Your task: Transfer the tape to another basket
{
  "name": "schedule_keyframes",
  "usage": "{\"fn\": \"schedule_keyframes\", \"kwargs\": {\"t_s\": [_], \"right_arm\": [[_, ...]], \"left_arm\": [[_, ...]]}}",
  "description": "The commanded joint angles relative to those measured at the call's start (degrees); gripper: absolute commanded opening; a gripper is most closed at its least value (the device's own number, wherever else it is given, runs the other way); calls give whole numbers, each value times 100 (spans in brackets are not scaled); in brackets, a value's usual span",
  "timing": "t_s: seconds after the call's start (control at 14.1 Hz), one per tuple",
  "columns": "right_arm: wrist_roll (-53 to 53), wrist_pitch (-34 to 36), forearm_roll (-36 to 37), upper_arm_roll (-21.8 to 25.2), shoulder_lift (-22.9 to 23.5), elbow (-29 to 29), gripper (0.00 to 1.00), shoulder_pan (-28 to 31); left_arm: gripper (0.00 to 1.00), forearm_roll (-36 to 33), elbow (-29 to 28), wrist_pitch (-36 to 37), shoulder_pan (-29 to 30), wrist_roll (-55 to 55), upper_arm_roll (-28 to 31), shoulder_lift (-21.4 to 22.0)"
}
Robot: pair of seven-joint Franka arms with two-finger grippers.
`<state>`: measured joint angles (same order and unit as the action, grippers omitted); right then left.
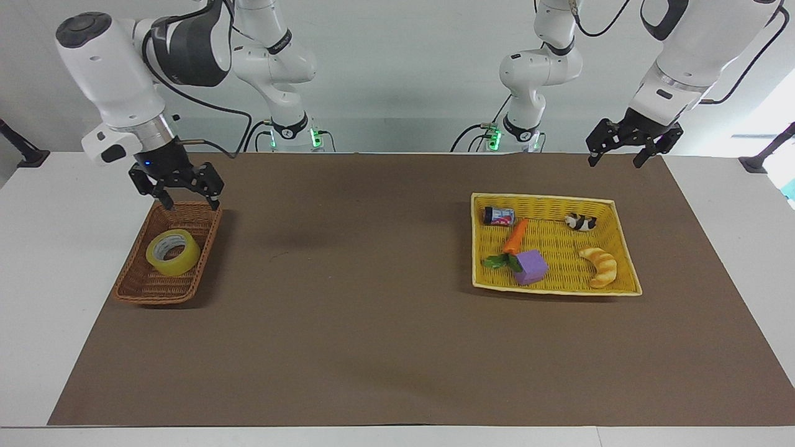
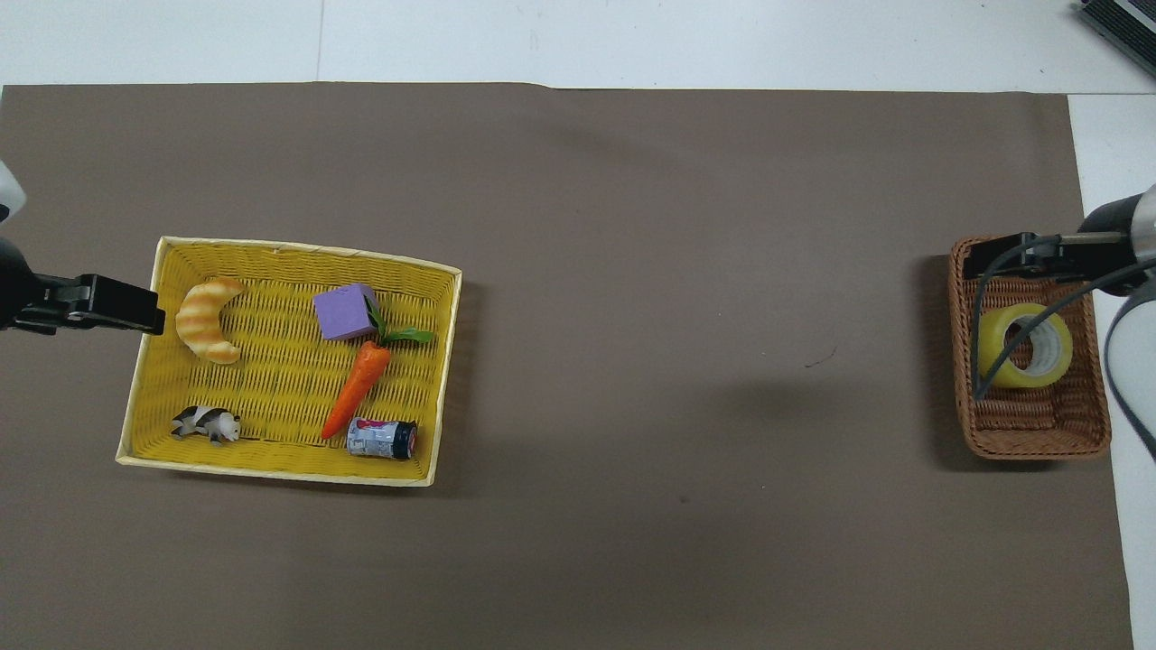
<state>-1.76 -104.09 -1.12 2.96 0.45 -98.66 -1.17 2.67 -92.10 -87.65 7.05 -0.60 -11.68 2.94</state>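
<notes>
**Tape resting in the wicker basket**

The tape (image 1: 172, 252) lies flat in the brown wicker basket (image 1: 138, 287) at the right arm's end of the table (image 1: 348, 347), ring hole upward. The right pincer (image 1: 189, 203) hangs spread and empty over the basket's rim farther from the robots, probably clearing it. The left pincer (image 1: 621, 154), also spread, waits near the yellow basket (image 1: 626, 247).

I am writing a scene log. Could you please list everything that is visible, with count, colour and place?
tape: 1, translucent yellow, in the brown basket
brown basket: 1, dark brown wicker, right arm's end of the table
yellow basket: 1, bright yellow, left arm's end
croissant: 1, golden, in the yellow basket
carrot: 1, orange, same basket
block: 1, purple, beside the carrot's leaves
can: 1, lying down, same basket
animal figure: 1, black and white, same basket
mat: 1, brown, on the table
right claw: open, over the brown basket's end farther from the robots
left claw: open, waiting over the mat
</notes>
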Motion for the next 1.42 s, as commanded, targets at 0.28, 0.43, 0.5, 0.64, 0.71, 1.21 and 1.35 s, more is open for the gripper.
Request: {"fn": "schedule_keyframes", "kwargs": {"t_s": [0.28,0.43,0.5,0.64,0.71,1.21,1.35], "right_arm": [[-1125,519,455,-24,-265,249,100,-630],[-1098,967,437,-24,-195,714,100,-604],[-1081,1126,402,-15,-195,856,100,-587],[-1063,1564,358,29,-212,1145,100,-551],[-1063,1906,367,47,-212,1338,100,-543],[-529,2121,138,126,-423,1174,100,-288],[-440,2121,138,117,-441,1156,100,-261]], "left_arm": [[100,-74,-186,-6,24,95,-1,171],[100,-152,-186,11,7,104,-1,171],[100,-170,-186,11,-2,104,-1,171],[100,-171,-186,11,-2,104,-1,171],[100,-179,-186,11,-2,104,-1,171],[100,-232,-177,20,-2,95,-10,171],[100,-232,-186,29,-2,95,-10,171]]}}
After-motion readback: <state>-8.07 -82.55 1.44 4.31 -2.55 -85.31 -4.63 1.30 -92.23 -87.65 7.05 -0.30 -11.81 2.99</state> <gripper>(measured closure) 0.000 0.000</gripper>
